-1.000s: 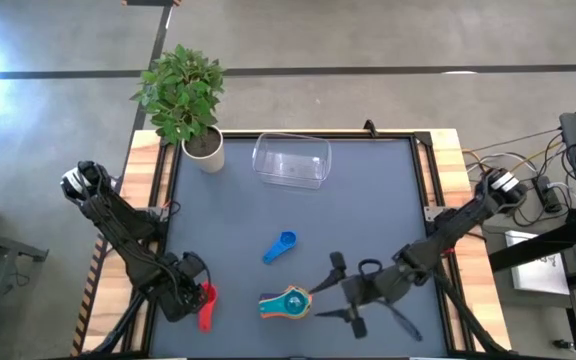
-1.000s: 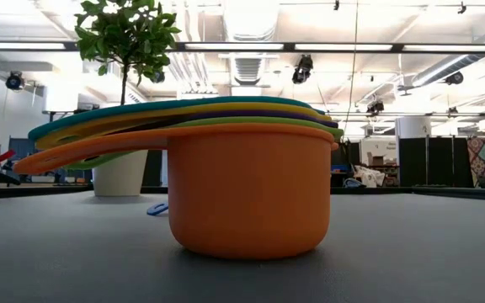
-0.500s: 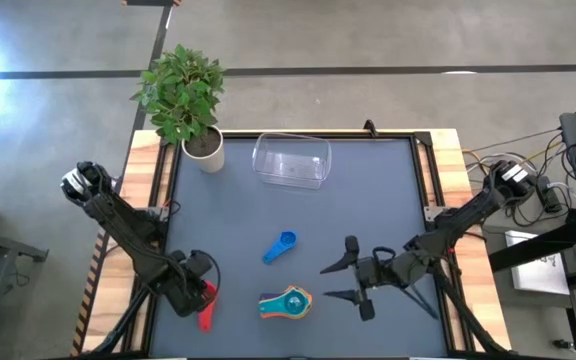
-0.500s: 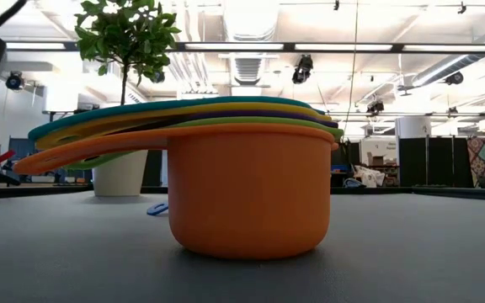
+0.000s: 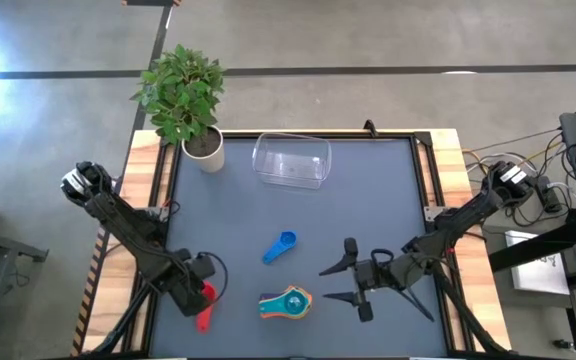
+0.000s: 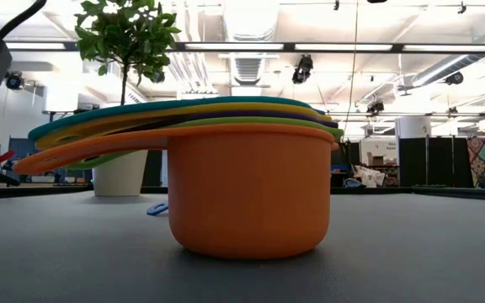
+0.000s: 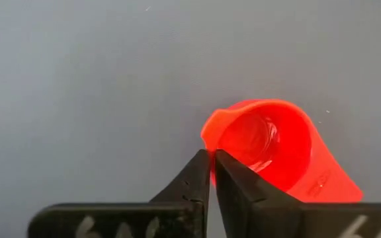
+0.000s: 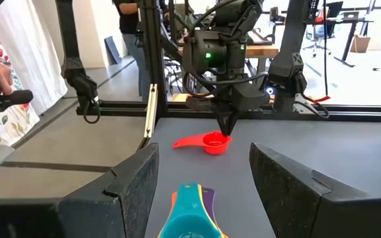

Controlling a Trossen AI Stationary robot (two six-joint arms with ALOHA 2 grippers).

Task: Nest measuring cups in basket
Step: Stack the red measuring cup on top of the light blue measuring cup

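Left tool (image 7: pixel 211 165) has edged slightly nearer the nested cup stack (image 5: pixel 286 303) than half a second ago; fingers pinched together at the red cup's (image 7: pixel 276 155) rim. Right tool (image 5: pixel 340 282) barely moved, fingers spread wide, just beside the stack. Blue cup (image 5: pixel 280 246) lies between stack and basket (image 5: pixel 291 160). Faint embossing on red handle, unreadable.

The table (image 5: pixel 368 190) is dark grey with a pale wooden edge. The basket (image 5: pixel 291 160) is clear. One cup (image 5: pixel 206 303) is red, another (image 5: pixel 280 246) blue; the stack (image 5: pixel 286 304) shows orange, teal, yellow, purple and green. The plant (image 5: pixel 180 90) is green in a white pot (image 5: pixel 205 151). Both arms are black.
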